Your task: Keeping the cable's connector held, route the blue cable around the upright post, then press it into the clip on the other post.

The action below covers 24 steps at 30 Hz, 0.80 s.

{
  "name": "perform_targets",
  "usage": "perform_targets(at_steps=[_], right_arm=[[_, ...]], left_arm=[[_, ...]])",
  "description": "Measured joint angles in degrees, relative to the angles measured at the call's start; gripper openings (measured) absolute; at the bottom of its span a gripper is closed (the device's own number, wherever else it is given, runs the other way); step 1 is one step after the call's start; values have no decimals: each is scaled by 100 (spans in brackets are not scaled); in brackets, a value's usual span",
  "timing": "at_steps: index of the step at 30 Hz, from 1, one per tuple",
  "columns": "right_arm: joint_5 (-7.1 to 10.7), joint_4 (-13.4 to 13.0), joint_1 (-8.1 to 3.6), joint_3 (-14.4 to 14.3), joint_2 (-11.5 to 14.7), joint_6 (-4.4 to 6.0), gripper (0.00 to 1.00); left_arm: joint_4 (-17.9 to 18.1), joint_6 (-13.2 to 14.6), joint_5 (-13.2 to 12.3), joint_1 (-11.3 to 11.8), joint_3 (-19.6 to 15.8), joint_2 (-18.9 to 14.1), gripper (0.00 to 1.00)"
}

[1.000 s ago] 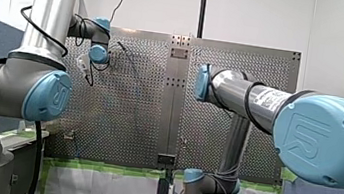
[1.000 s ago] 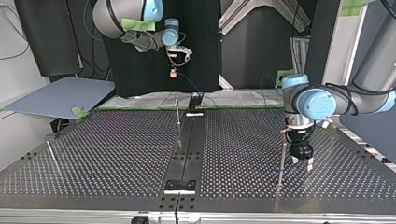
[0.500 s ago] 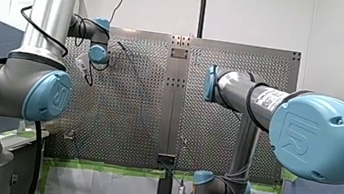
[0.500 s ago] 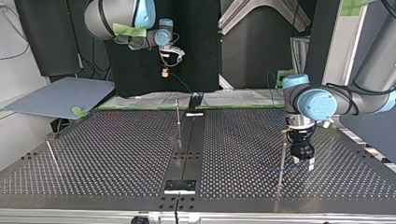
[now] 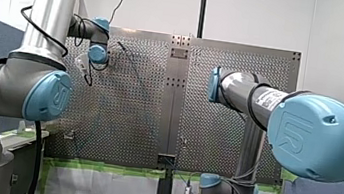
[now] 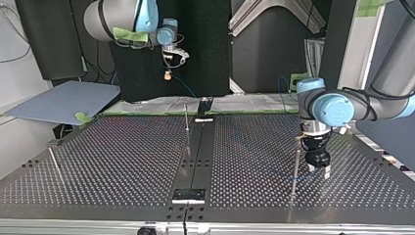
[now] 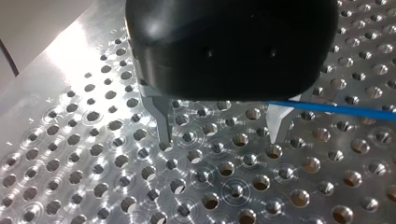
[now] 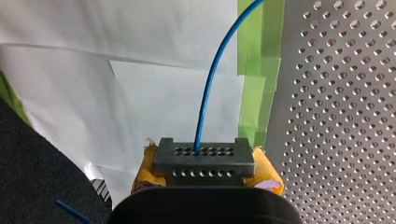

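Observation:
My right gripper (image 8: 205, 176) is shut on a dark grey connector (image 8: 204, 156), squeezed between its yellow pads (image 8: 268, 173). The blue cable (image 8: 210, 93) rises out of the connector's top. In the top view this gripper (image 6: 168, 74) hangs high behind the table's far edge, and the cable (image 6: 188, 90) slopes down from it. My left gripper (image 7: 219, 135) stands open just above the perforated plate, nothing between its metal fingers (image 7: 163, 126). The cable (image 7: 336, 109) runs off sideways from one finger. In the top view my left gripper (image 6: 319, 169) sits beside a thin upright post (image 6: 295, 166).
A second thin post (image 6: 186, 116) stands near the table's far middle, and a third (image 6: 53, 157) near the top view's left edge. A dark rail (image 6: 195, 156) runs down the table's centre. White paper and green tape (image 8: 261, 70) border the plate's edge.
My right arm has carried the connector toward the top view's left, and toward the front view's right. My left gripper has hardly moved and stays open.

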<state>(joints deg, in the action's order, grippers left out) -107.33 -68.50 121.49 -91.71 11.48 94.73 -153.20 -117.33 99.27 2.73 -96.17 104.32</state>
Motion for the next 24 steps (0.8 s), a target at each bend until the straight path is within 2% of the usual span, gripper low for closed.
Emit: perform_targets(at_steps=[4, 11, 18, 24], right_arm=[[-5, -173, -40, -138, 42, -23, 0], [-26, -413, -10, -431, 331, -217, 0], [-48, -754, -38, -784, 686, -238, 0], [-114, -1037, 37, -1072, 974, -289, 0]], left_arm=[[0, 0, 0, 6, 0, -1, 98], [0, 0, 0, 9, 1, 0, 98], [-3, 0, -1, 21, 2, -1, 98], [-13, -1, -5, 23, 1, -2, 98]])
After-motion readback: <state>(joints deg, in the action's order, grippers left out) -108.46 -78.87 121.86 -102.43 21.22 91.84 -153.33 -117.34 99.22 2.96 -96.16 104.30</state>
